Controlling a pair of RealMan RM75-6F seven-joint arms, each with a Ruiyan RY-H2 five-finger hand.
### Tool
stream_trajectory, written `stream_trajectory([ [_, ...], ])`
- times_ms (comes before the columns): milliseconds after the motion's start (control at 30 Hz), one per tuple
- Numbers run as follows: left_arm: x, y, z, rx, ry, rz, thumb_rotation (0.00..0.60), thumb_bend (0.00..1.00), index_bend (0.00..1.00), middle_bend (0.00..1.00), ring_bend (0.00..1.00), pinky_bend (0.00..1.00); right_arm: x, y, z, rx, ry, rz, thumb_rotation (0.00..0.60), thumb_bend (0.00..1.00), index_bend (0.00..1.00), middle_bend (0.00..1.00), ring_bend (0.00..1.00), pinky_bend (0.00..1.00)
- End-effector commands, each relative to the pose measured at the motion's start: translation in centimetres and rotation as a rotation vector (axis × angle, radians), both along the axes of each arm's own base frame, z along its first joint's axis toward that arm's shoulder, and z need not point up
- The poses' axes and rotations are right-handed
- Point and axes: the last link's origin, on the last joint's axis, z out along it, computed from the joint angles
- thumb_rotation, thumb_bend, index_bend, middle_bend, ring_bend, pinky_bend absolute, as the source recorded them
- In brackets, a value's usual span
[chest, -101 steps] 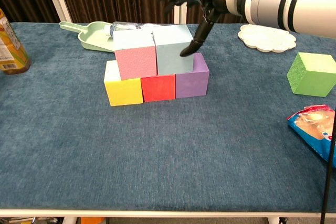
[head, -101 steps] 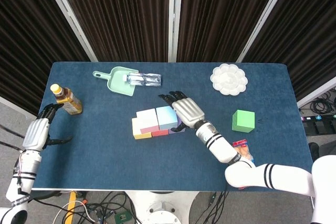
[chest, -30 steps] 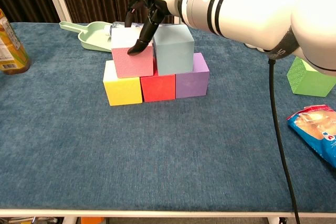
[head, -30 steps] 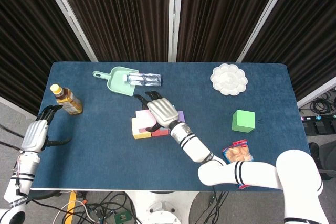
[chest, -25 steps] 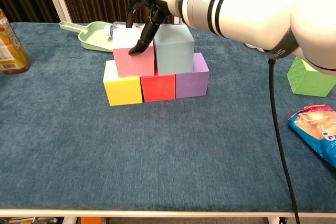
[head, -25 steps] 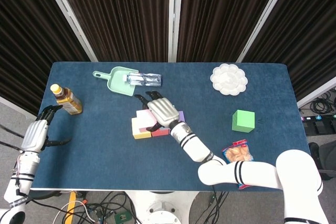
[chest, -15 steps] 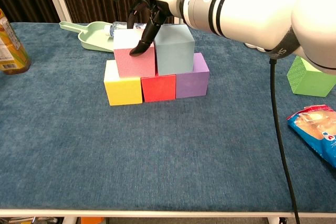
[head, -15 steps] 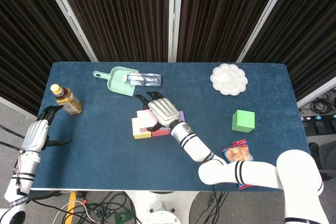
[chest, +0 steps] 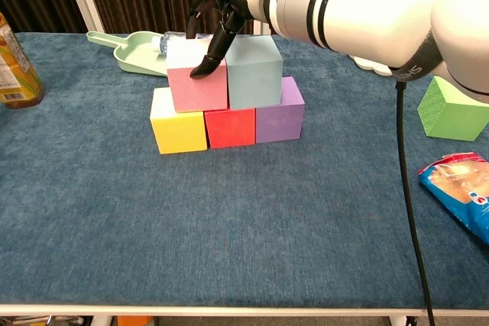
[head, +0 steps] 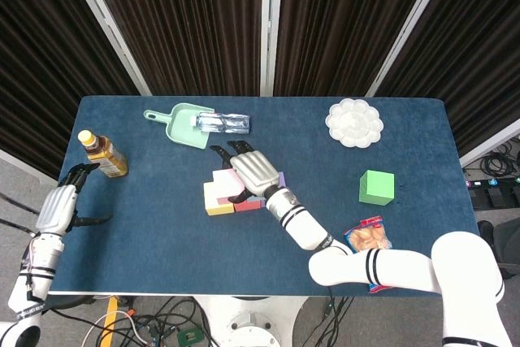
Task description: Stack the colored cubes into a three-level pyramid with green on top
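Note:
Yellow (chest: 178, 121), red (chest: 230, 127) and purple (chest: 280, 112) cubes form a row mid-table. A pink cube (chest: 197, 85) and a light blue cube (chest: 254, 72) sit on top of them, side by side. My right hand (chest: 218, 5) arches over the pink cube, thumb tip touching its front top edge, the other fingers spread above and behind it. In the head view that hand (head: 253, 170) hides most of the upper cubes. The green cube (chest: 453, 108) stands alone to the right. My left hand (head: 57, 205) hangs empty at the table's left edge.
A tea bottle (head: 103, 154) stands at the left edge near my left hand. A mint dustpan (head: 185, 124) holding a clear plastic bottle (head: 221, 123) lies behind the stack. A white palette dish (head: 354, 122) is at the back right, a snack bag (chest: 462, 188) at the front right.
My right hand went from the light blue cube's right side over to the pink cube. In the last second the pink cube slid slightly right, against the light blue one. Left hand unchanged.

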Motion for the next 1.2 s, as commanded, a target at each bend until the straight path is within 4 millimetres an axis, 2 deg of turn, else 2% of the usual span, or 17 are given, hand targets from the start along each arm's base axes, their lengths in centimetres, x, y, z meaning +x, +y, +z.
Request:
stream_trajectory([
  [33, 0.01, 0.00, -0.01, -0.001, 0.000, 0.000, 0.600, 0.04, 0.11, 0.09, 0.03, 0.14, -0.01, 0.01, 0.02, 0.002, 0.002, 0.000, 0.600, 0.10, 0.00, 0.42, 0.01, 0.00],
  [767, -0.10, -0.04, -0.08, -0.003, 0.008, 0.008, 0.600, 0.04, 0.11, 0.10, 0.03, 0.14, -0.41, 0.10, -0.09, 0.015, 0.021, -0.003, 0.600, 0.10, 0.00, 0.42, 0.01, 0.00],
  [900, -0.12, -0.03, -0.09, -0.002, 0.008, 0.009, 0.600, 0.04, 0.11, 0.09, 0.03, 0.14, -0.40, 0.07, -0.05, 0.016, 0.014, -0.003, 0.600, 0.10, 0.00, 0.38, 0.00, 0.00],
  [1200, -0.13, -0.08, -0.07, -0.001, 0.006, 0.010, 0.600, 0.04, 0.11, 0.10, 0.03, 0.14, -0.66, 0.21, 0.04, 0.050, 0.015, -0.001, 0.600, 0.03, 0.00, 0.20, 0.00, 0.00],
])
